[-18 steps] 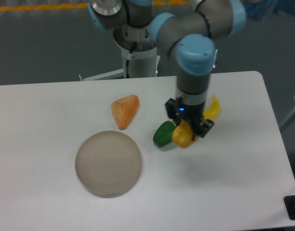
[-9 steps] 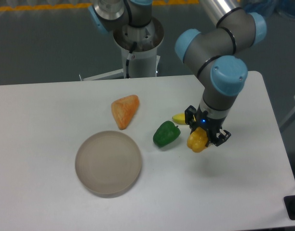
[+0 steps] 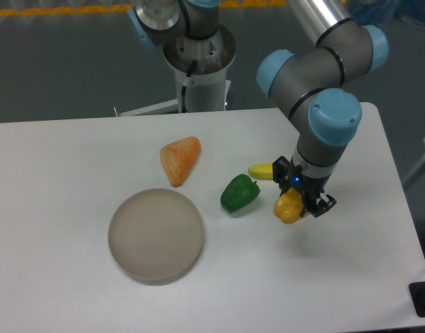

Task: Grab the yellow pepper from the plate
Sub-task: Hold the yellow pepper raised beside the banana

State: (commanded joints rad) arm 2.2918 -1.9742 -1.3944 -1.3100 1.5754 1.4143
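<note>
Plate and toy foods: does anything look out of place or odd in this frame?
Nothing is spilled or damaged. The plate holds nothing; the yellow pepper sits in the gripper, well right of it, beside the green pepper and banana.

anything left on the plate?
Nothing shows on the plate; its whole dish is in view and bare. The yellow pepper sits in the gripper off to the right, past the green pepper. The table under the plate is covered.
</note>
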